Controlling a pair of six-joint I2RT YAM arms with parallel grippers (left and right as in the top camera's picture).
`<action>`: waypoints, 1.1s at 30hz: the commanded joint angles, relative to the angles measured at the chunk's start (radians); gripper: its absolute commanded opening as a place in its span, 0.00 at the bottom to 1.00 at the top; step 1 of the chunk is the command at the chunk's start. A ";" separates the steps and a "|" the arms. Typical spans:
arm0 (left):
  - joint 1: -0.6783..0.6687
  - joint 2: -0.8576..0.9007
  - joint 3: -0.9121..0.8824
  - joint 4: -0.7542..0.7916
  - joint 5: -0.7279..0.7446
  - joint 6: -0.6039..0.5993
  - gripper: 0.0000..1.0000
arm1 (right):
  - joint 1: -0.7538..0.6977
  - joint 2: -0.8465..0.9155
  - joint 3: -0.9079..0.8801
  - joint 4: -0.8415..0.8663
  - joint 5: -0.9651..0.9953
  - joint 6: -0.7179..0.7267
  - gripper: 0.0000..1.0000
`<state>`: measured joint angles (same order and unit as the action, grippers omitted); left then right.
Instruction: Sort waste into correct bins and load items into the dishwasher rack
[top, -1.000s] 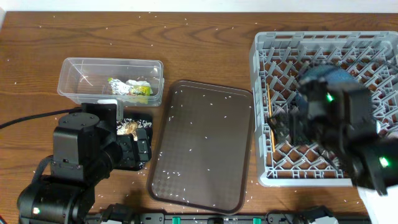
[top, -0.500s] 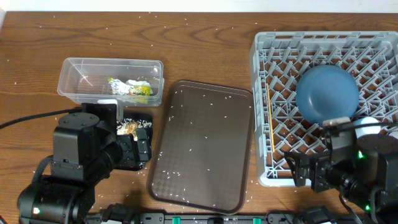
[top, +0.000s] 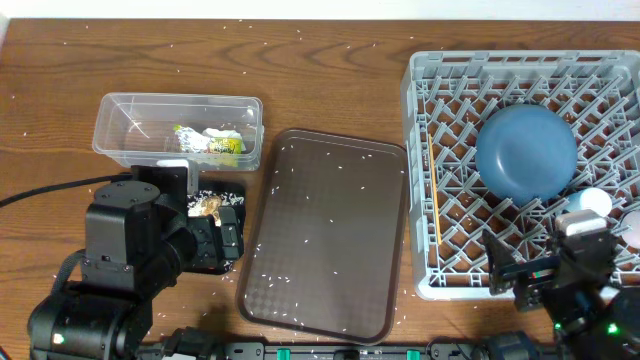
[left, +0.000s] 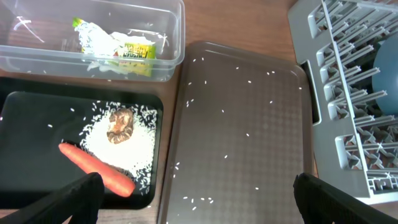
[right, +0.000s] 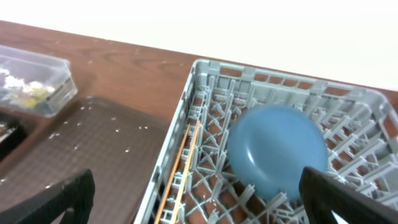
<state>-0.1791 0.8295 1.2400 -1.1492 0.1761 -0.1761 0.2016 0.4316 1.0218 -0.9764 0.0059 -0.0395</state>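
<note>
"Two bins sit at the left. Are they sorted?" asks one.

"It looks so," says the other. "The clear tub (left: 176, 37) holds the yellow-green wrapper (left: 118, 46). Just nearer, the black tray (left: 31, 124) holds the carrot (left: 96, 169), the brown chunk (left: 120, 124) and a patch of rice (left: 143, 152). The left gripper (left: 199, 205) hovers there, fingers apart and empty."

"And to the right?"

"Stray grains dot the brown serving tray (top: 325, 240). In the rack (top: 414, 120), the chopsticks (top: 434, 190) lie along its left wall and the blue bowl (top: 526, 152) rests on the pegs. The right gripper (right: 199, 199) hangs by the rack's near edge, fingers spread, holding nothing."

"So what matters now?"

"Probably a clean retreat. It should rise before pulling nearer, so no finger catches the rack wall or nudges the bowl."
</note>
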 joint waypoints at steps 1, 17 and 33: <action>0.005 0.001 0.017 -0.002 -0.009 0.000 0.98 | -0.031 -0.087 -0.173 0.077 0.013 -0.037 0.99; 0.005 0.001 0.017 -0.002 -0.009 -0.001 0.98 | -0.040 -0.428 -0.845 0.669 -0.026 0.034 0.99; 0.005 0.001 0.017 -0.002 -0.009 0.000 0.98 | -0.039 -0.426 -1.016 0.906 -0.040 0.050 0.99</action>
<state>-0.1783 0.8295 1.2423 -1.1492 0.1761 -0.1761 0.1692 0.0120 0.0105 -0.0708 -0.0269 -0.0074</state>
